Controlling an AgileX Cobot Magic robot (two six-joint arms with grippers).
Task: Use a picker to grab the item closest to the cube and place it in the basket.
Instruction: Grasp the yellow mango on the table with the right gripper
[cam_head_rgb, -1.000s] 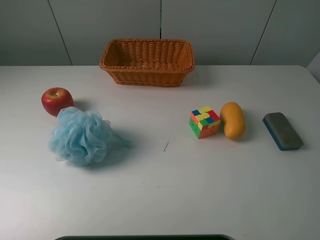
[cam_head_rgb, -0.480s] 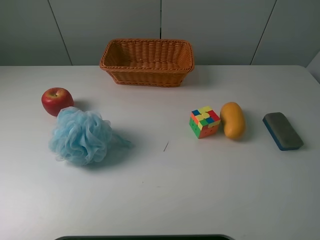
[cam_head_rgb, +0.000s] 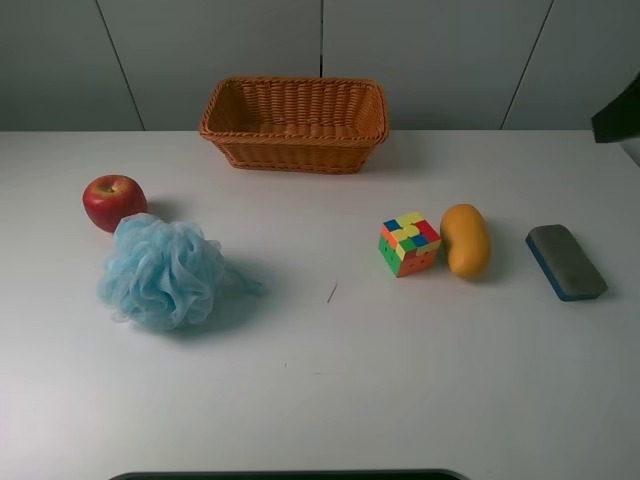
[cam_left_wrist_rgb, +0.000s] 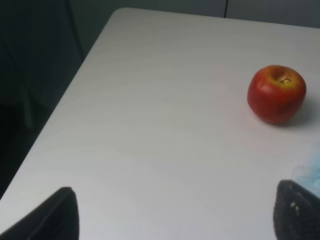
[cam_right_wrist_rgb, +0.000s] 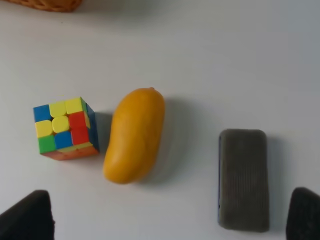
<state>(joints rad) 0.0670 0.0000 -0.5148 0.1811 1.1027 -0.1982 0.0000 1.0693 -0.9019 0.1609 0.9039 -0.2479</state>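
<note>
We see a big white worktop (cam_head_rgb: 320, 400). A brown woven basket (cam_head_rgb: 295, 150) sits at the middle of the far edge.

Next in size is a fluffy blue bath ball (cam_head_rgb: 160, 272). It lies on the left part of the worktop, toward the left edge.

A flat grey eraser (cam_head_rgb: 566, 262) with a blue side lies close to the right edge.

The yellow mango (cam_head_rgb: 466, 240) is the thing nearest the cube. It lies on the worktop between the cube and the eraser. It is just beside the cube, with only a thin gap, and the eraser is farther from it. The mango is well apart from the basket, and nothing holds it.

A red apple (cam_head_rgb: 114, 202) sits near the left edge, on the far side of the bath ball. The two are so close that they seem to touch.

The cube (cam_head_rgb: 409, 244) has many colours. It stands right of the middle of the worktop, a bit turned.

A dark shape (cam_head_rgb: 620, 112) pokes in above the far right corner. We cannot tell what part it is.

The left gripper (cam_left_wrist_rgb: 180, 215) hangs over the left edge of the worktop. Its two dark fingertips (cam_left_wrist_rgb: 62, 215) are spread wide and hold nothing. The apple lies out in front of it.

The right gripper (cam_right_wrist_rgb: 165, 217) hangs above the right part of the worktop. Its fingertips (cam_right_wrist_rgb: 27, 215) are also spread wide, with nothing in them. From its camera we look down on the cube, the mango and the eraser.
</note>
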